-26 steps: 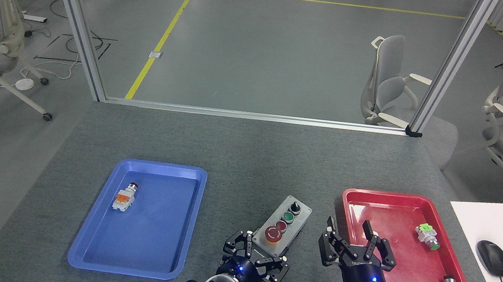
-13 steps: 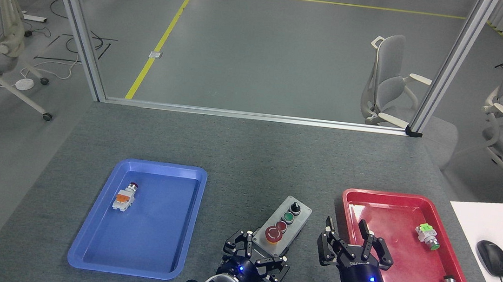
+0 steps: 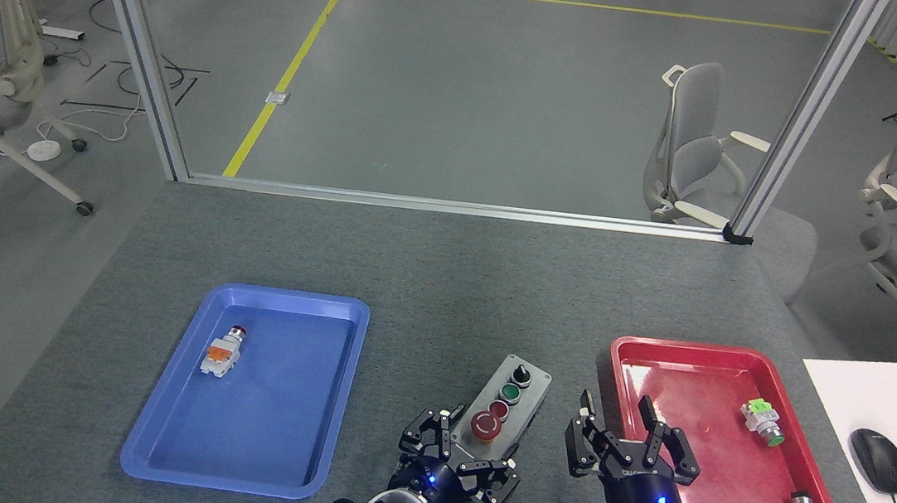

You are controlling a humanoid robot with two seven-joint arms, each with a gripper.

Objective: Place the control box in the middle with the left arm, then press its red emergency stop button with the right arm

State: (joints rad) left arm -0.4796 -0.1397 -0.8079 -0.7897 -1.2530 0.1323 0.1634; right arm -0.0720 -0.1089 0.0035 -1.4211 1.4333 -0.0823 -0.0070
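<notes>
Ctrl box (image 3: 505, 399) rotated slightly; grey faceplate, e-stop (image 3: 486, 426) near L gripper (image 3: 472, 454).

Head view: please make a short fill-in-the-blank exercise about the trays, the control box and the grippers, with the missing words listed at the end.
1. The control box lies on the table between the blue tray and the ____ tray.
2. The loose pushbutton with the orange-white body lies in the ____ tray.
3. The red tray holds ____ loose pushbuttons.
4. The left gripper is at the control box's ____ end.

Missing words: red; blue; two; near
</notes>
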